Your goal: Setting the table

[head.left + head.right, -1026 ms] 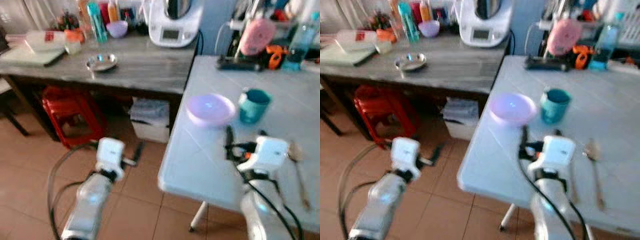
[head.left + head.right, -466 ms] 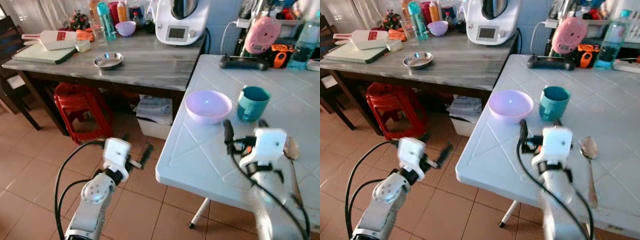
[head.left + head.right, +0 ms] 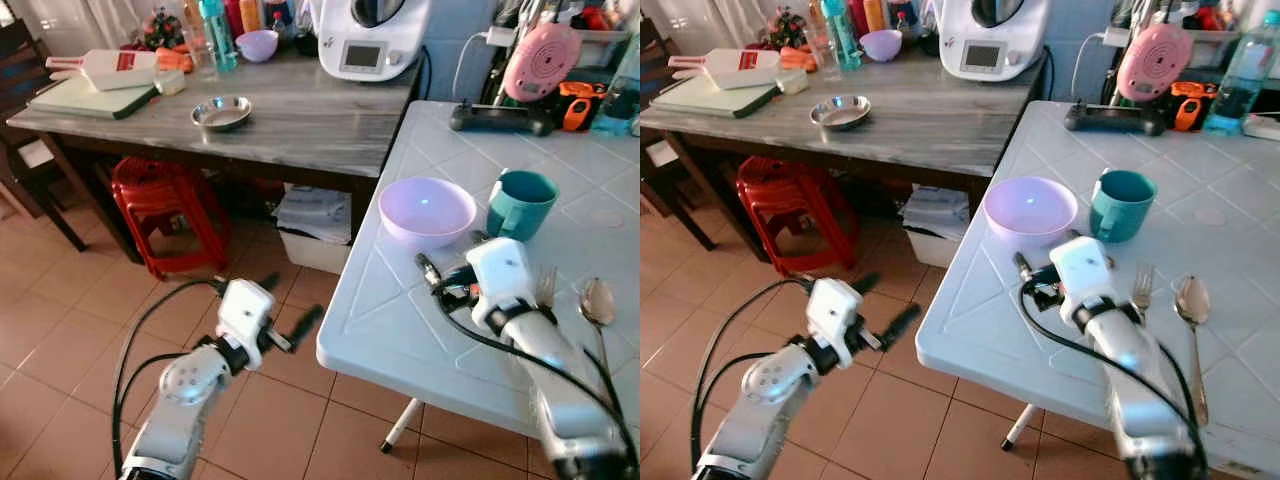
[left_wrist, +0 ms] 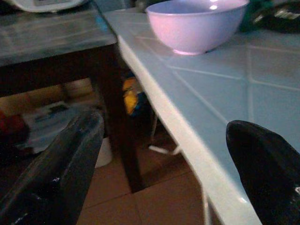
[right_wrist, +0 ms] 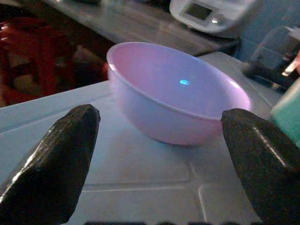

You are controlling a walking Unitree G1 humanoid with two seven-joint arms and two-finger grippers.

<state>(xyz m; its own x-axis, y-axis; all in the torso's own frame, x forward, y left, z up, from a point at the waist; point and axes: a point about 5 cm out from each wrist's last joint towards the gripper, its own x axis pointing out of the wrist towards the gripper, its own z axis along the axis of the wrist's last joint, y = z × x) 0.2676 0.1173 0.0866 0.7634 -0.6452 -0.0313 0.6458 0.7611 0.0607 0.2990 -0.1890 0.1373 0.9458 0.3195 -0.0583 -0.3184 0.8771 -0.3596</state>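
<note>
The right arm reaches forward over the white worktop (image 3: 970, 330), its forearm running from the 5 o'clock corner of the head views up toward the centre, with the white wrist housing lying low over the tiles. The right gripper (image 5: 159, 140) points at the lilac bowl (image 3: 1030, 210), which sits just beyond its fingertips at about 11 o'clock from the wrist; the two black fingers (image 5: 51, 159) are spread wide with nothing between them, and in the right wrist view the bowl stands on the worktop squarely in the gap, apart from both fingers. A teal mug (image 3: 1121, 204) stands just beside the bowl at its 3 o'clock. A fork (image 3: 1142, 286) and a spoon (image 3: 1193, 320) lie side by side on the worktop at 3 o'clock from the right wrist. The left arm is bent low over the tiled floor (image 3: 60, 330), off the worktop's edge, its wrist turned toward the table. The left gripper (image 4: 164, 154) is also held wide open and empty, looking along the worktop's near edge toward the bowl. At 11 o'clock in the head views a grey wooden counter (image 3: 300, 125) carries a small steel dish (image 3: 222, 111) and a white kitchen appliance (image 3: 372, 35), with a red stool (image 3: 160, 205) beneath it.
</note>
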